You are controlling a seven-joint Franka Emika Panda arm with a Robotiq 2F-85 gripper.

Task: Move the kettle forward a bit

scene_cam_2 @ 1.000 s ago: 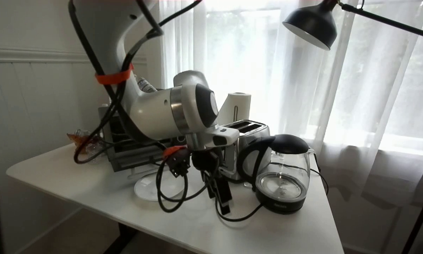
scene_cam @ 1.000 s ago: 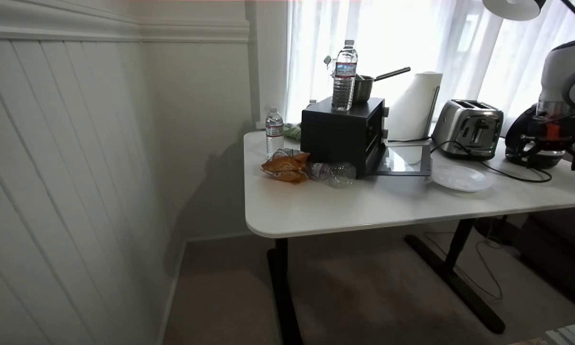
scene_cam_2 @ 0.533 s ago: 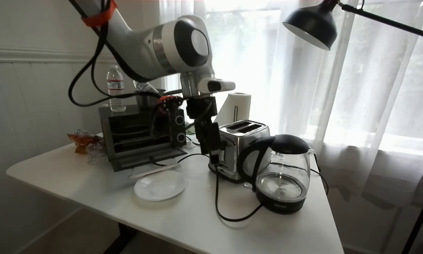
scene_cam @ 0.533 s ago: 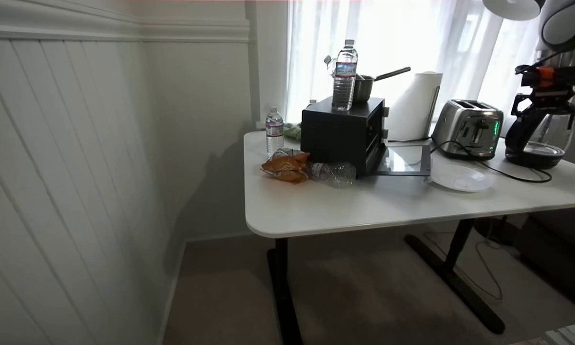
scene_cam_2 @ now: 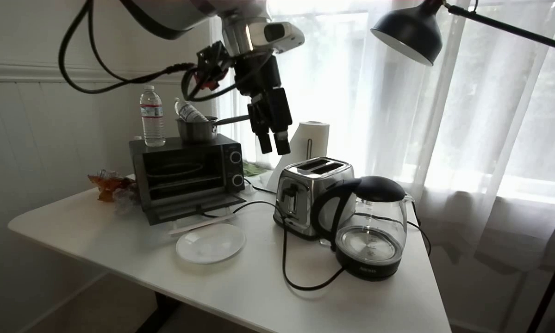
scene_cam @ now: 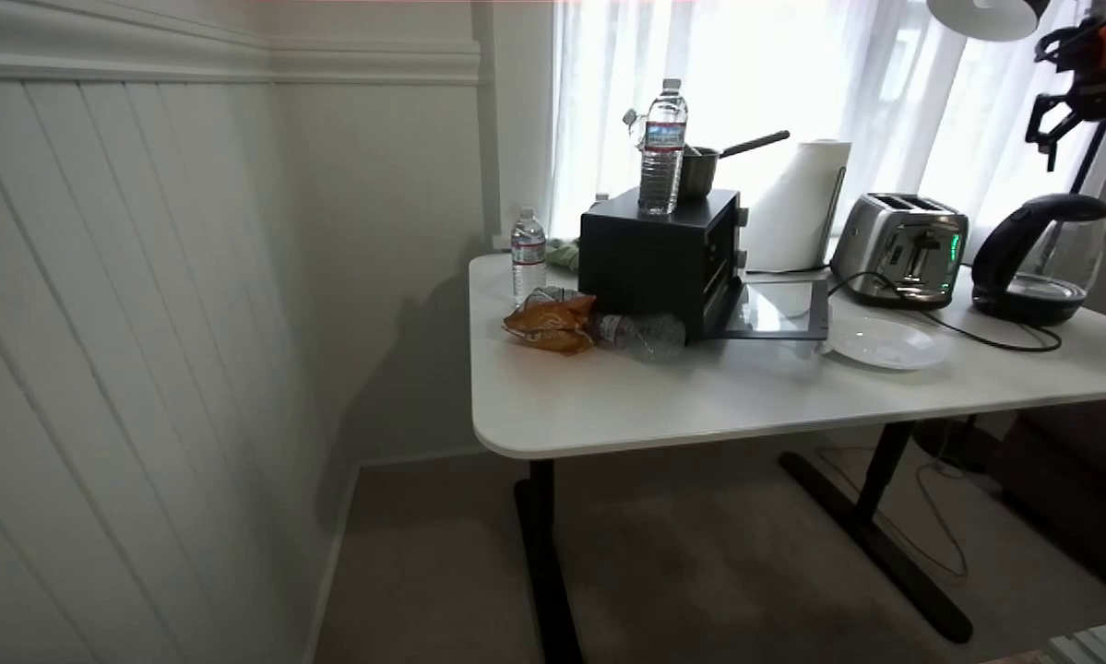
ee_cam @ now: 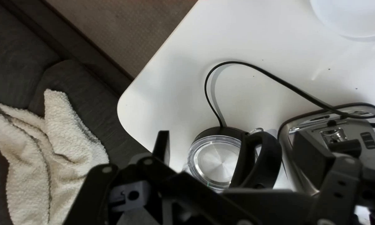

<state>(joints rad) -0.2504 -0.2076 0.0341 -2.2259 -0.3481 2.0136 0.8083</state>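
I can read nothing | in an exterior view: kettle (scene_cam_2: 366,226), lower right, letters (scene_cam_2: 368,269) blurred | bottle (scene_cam_2: 152,132), upper left, label (scene_cam_2: 152,111) also

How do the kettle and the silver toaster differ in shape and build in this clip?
The kettle has a clear glass body, while the toaster is opaque, shiny metal. The kettle is rounded; the toaster is boxy. The kettle has a black lid and a large curved handle, whereas the toaster has two slots on top. Both stand upright, close beside each other, on the white table.
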